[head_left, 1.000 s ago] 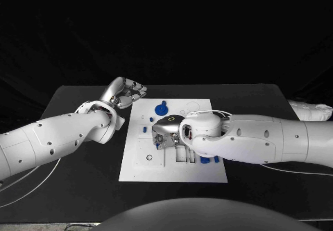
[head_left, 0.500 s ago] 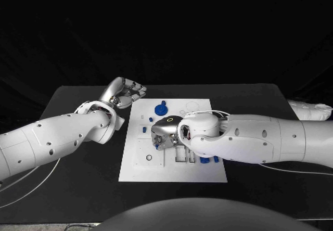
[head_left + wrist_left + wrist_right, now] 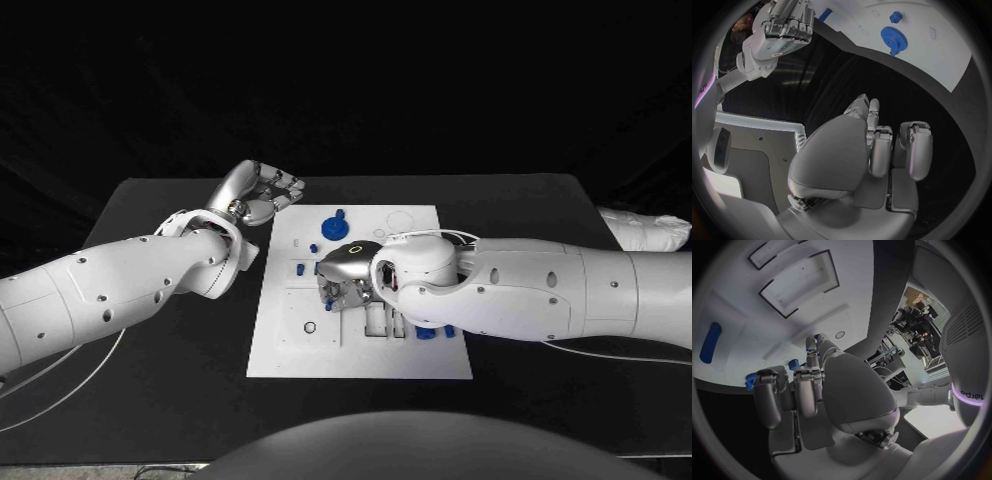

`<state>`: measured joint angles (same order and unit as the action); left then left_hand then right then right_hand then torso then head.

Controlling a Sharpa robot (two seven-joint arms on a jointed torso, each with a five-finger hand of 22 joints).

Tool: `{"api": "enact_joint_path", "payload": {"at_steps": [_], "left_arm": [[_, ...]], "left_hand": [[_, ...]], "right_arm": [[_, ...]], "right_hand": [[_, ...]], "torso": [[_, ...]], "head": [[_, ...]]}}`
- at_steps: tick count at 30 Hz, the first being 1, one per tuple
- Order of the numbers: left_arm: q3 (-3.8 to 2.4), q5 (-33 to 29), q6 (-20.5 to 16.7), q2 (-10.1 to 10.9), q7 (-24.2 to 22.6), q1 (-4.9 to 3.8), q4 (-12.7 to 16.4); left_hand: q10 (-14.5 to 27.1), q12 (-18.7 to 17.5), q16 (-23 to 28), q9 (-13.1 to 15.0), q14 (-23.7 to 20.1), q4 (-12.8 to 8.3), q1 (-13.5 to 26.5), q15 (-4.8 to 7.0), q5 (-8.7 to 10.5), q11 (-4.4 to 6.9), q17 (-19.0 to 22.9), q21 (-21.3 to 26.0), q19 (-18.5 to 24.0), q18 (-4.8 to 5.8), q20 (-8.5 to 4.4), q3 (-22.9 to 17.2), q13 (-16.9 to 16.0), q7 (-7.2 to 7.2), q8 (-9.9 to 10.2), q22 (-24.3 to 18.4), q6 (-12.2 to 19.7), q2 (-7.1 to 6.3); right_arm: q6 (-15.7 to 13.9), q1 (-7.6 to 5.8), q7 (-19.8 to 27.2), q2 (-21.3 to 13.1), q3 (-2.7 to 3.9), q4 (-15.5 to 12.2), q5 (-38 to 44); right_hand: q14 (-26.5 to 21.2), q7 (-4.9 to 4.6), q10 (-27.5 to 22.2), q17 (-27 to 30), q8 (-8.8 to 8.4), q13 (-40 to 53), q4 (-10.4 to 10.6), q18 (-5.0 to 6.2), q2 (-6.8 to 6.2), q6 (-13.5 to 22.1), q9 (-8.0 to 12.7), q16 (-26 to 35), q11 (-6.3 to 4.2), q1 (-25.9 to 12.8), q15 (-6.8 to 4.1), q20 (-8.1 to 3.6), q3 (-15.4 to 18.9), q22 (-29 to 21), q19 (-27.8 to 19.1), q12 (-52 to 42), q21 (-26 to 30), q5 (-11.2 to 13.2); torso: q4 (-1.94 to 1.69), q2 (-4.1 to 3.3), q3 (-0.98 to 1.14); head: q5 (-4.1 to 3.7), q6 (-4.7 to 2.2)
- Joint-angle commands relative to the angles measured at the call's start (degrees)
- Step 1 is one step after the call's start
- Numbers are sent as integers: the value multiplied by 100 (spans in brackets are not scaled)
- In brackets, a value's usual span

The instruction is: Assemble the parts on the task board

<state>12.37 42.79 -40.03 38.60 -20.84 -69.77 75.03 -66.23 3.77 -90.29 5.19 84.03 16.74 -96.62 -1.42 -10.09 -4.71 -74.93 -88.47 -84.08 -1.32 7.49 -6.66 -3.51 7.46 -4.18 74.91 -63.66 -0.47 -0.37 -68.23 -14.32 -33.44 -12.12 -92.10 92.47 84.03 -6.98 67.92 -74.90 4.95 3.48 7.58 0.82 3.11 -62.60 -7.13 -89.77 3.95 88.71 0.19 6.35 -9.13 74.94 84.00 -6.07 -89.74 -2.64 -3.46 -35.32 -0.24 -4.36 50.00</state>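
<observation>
While my right hand (image 3: pixel 348 272) hovers low over the middle of the task board (image 3: pixel 289 350), fingers curled down toward a small blue part (image 3: pixel 794 363), I cannot tell whether they grip it. Seating a part looks like the step in hand; next I must line it up with its recess. At ten o'clock, off the board's corner, my left hand (image 3: pixel 258 192) rests curled on nothing. A blue gear (image 3: pixel 335 226) lies at twelve o'clock.
</observation>
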Motion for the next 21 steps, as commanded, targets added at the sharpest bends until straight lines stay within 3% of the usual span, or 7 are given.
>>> {"api": "enact_joint_path", "payload": {"at_steps": [1,9,15,19,21], "left_arm": [[-5,19,63,-11,-36,-4,5],[-5,19,63,-12,-33,-4,4],[-5,19,66,-9,-26,-4,2],[-5,19,72,-20,-24,-4,-6],[-5,19,79,-28,-25,-4,-10]], "left_hand": [[-28,-20,29,8,597,3,-31,28,21,-8,-1507,-23,-494,98,-27,-45,2,-3,8,1464,-44,12],[-28,-20,29,8,597,3,-31,28,21,-8,-1507,-23,-494,98,-27,-45,2,-3,8,1464,-44,12],[-28,-20,29,8,597,3,-31,28,21,-8,-1507,-23,-494,98,-27,-45,2,-3,8,1464,-44,12],[-28,-20,29,8,597,3,-31,28,21,-8,-1507,-23,-494,98,-27,-45,2,-3,8,1464,-44,12],[-28,-20,29,8,597,3,-31,28,21,-8,-1507,-23,-494,98,-27,-45,2,-3,8,1464,-44,12]], "right_arm": [[56,7,-83,-8,-4,-10,138],[-33,0,-89,-35,-3,-40,190],[63,-5,-82,-1,-2,-42,203],[155,-7,-96,33,-2,-40,207],[189,-7,-115,45,-2,-38,208]], "right_hand": [[597,-9,6,-1510,40,-6,-4,-82,-34,-8,-4,-23,17,5,13,4,-37,1506,600,26,-26,-19],[597,-12,7,-1510,39,-6,-6,-82,-32,-12,-4,-23,18,8,13,4,-44,1506,600,33,-26,-19],[597,-17,-15,-1510,9,-7,-16,-82,-64,15,8,-23,28,15,16,7,-62,1506,600,87,-26,-18],[597,-40,-148,-1510,-133,-10,12,-82,-199,261,78,-23,65,-48,29,16,-32,1506,600,209,-26,-12],[597,-52,-250,-1510,-168,-5,42,-82,-312,588,162,-23,101,-105,61,35,1,1506,600,257,-26,-14]], "torso": [[0,2,-4],[-6,2,-4],[-3,2,-2],[-6,2,-4],[-4,4,-3]], "head": [[-12,0],[-15,0],[-5,0],[-22,0],[-18,0]]}}
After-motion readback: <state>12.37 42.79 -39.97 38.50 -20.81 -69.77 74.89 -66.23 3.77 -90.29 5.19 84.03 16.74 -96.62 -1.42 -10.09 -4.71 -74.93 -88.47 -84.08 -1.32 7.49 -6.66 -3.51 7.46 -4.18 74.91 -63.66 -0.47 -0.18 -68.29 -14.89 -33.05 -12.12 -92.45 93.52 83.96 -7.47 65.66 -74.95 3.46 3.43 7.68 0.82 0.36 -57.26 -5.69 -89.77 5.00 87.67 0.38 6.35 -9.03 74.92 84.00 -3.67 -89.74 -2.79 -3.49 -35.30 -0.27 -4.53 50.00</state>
